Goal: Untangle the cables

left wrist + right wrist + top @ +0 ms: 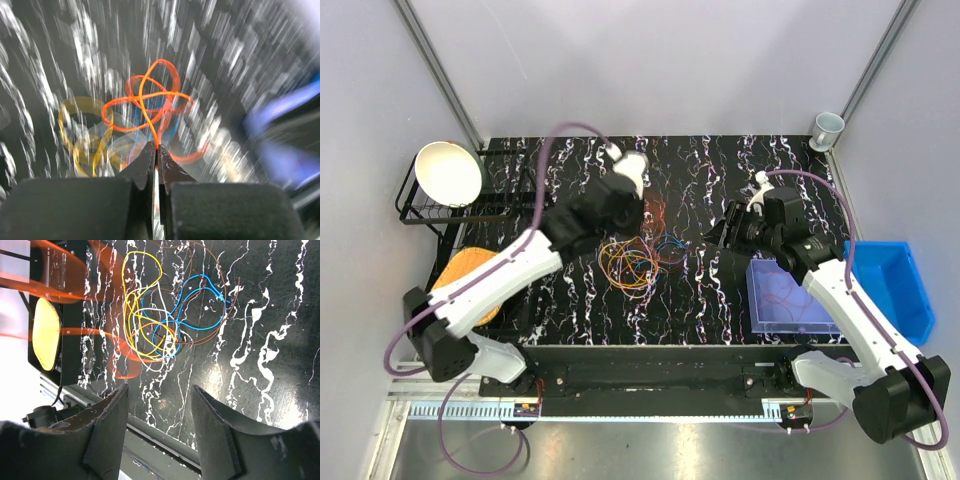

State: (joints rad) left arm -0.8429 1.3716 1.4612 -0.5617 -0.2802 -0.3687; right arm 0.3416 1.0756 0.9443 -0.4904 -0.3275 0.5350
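Left wrist view, heavily blurred: left gripper at lower centre, jaws pressed together, pinching an orange wire at the very tip. Just above the pinch, orange loops crossed over one another at frame centre. Behind them, yellow and blue loops smeared at centre left.

Right wrist view: right gripper at the bottom edge, jaws apart with nothing between them, above the black, white-veined surface. Higher in that frame, the cables lying on the surface: yellow, blue, white and brown strands looped through one another (orange streaks at upper left too blurred to trace).

Top external view: tangle near the middle of the surface, left gripper just above it in the frame, right gripper to its right and apart from it.

Further out: translucent tray and blue bin at right, cup at upper right, white bowl on a black rack at upper left.
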